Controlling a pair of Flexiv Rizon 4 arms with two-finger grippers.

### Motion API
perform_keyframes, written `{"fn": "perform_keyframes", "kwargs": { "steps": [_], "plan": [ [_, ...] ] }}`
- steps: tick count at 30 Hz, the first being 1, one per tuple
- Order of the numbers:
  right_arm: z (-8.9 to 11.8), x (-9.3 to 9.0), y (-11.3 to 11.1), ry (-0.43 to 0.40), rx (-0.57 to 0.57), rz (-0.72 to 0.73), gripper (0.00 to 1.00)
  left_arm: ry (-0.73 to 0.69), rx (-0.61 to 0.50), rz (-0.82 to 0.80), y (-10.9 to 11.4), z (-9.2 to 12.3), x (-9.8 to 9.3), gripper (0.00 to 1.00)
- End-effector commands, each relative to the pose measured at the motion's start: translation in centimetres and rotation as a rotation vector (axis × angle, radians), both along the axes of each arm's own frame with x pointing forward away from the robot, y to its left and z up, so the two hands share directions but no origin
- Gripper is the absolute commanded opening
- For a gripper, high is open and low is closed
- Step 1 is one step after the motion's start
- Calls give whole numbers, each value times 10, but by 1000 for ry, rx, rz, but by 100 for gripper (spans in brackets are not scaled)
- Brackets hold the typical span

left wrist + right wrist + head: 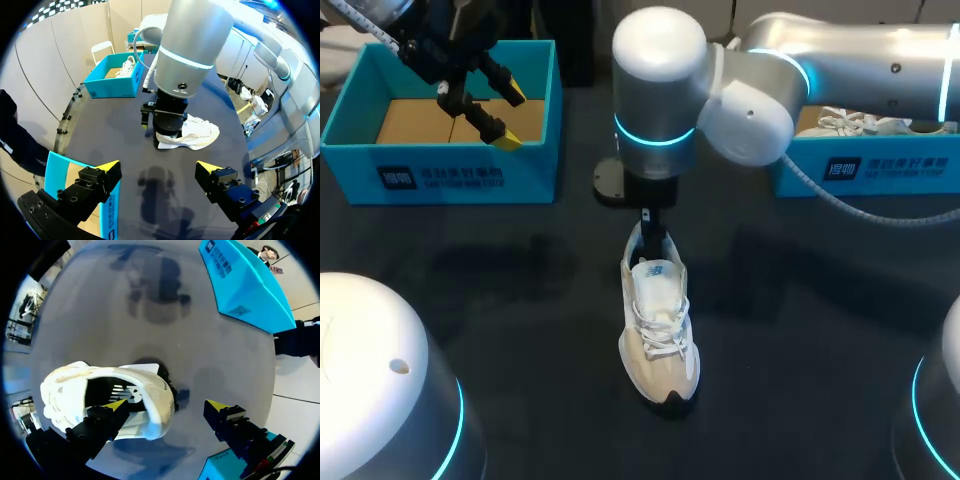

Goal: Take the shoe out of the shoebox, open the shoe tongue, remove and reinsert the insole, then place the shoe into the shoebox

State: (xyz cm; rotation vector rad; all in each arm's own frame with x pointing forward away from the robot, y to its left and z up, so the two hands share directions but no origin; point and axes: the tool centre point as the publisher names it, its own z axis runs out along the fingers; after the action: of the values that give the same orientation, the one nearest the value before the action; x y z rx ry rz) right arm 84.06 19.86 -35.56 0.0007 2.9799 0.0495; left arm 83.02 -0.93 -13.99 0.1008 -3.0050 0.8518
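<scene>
Shoe [660, 325] on table [520, 300], right jaws open at its heel, left jaws open above shoebox [440, 175]

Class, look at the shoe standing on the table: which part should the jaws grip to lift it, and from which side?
Grip the shoe by its heel collar, coming from above. It stands upright on its sole with the opening facing up, so one jaw can go inside and the other outside that thin wall.
</scene>
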Motion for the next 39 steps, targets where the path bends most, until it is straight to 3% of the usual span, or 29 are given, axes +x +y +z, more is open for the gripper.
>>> {"fn": "perform_keyframes", "kwargs": {
  "steps": [1,3,5,8,10,12,17,19,20,21,27,31,33,39],
  "plan": [
    [-14,7,-2,12,22,13,100,0,2,-1,0,0,0,100],
    [-19,10,-1,22,20,21,100,0,2,-1,0,0,0,100],
    [-23,12,0,36,16,24,90,0,2,-1,0,0,0,100],
    [-29,13,1,49,21,32,86,0,2,-1,0,0,0,100],
    [-32,14,4,60,18,41,78,0,2,-1,0,0,0,100],
    [-33,14,6,68,11,48,56,0,2,-1,0,0,0,100],
    [-36,12,6,87,-2,42,42,0,2,-1,0,0,0,100],
    [-38,9,7,94,-10,40,25,0,2,-1,0,0,0,100],
    [-38,8,7,98,-11,40,6,0,2,-1,0,0,0,100],
    [-39,7,7,106,-21,38,0,0,2,-1,0,0,0,100],
    [-34,2,7,92,-28,17,0,0,2,-1,0,0,0,100],
    [-12,2,3,74,-37,2,0,0,2,-1,0,0,0,100],
    [10,1,-4,50,-37,-6,0,0,2,-1,0,0,0,100],
    [71,2,-22,100,-58,-1,0,0,2,-1,0,0,0,100]
  ]
}}
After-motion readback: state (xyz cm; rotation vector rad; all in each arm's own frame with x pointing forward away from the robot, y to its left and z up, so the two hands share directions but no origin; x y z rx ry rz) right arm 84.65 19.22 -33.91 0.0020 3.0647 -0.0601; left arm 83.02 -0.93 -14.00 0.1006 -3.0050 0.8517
